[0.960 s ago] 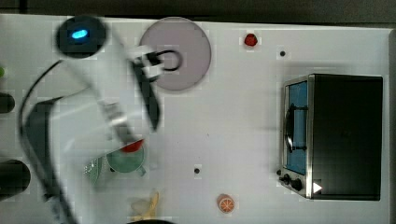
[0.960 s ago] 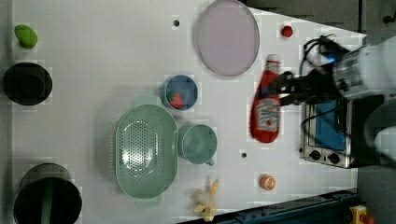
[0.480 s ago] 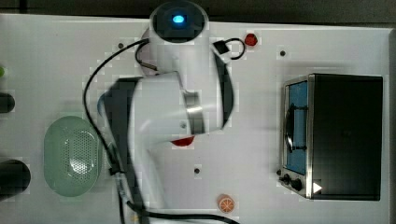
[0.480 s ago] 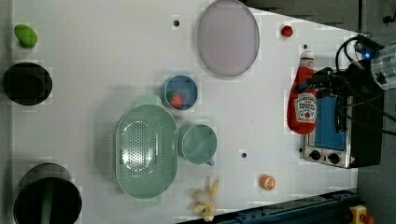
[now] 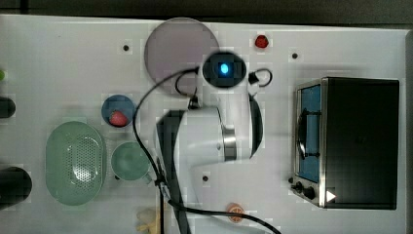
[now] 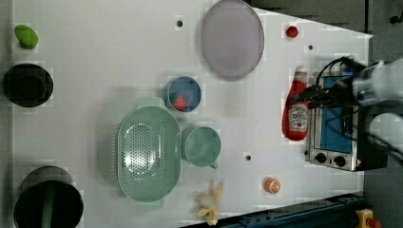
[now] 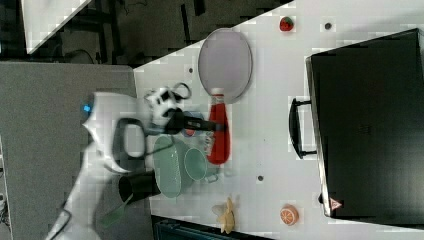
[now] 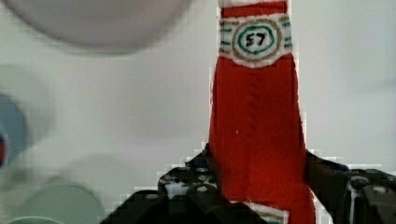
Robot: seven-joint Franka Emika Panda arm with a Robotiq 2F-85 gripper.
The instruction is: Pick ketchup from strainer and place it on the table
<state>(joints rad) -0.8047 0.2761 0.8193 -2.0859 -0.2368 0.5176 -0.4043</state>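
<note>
gripper (image 8: 259, 186): jaws part-open, clamped on the ketchup (image 8: 256, 126) at mid-body | place: ketchup well clear of the strainer (image 6: 148, 154), over the table (image 6: 95, 57), well short of the toaster oven (image 6: 337, 137) | handling: likely light, soft-sided, slippery; a firm mid-body grip suits.

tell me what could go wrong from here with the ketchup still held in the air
The pincer grips the red squeeze ketchup bottle only across its body, so it could tilt or slip if lowered fast. Released off upright onto the white table, it may topple.
</note>
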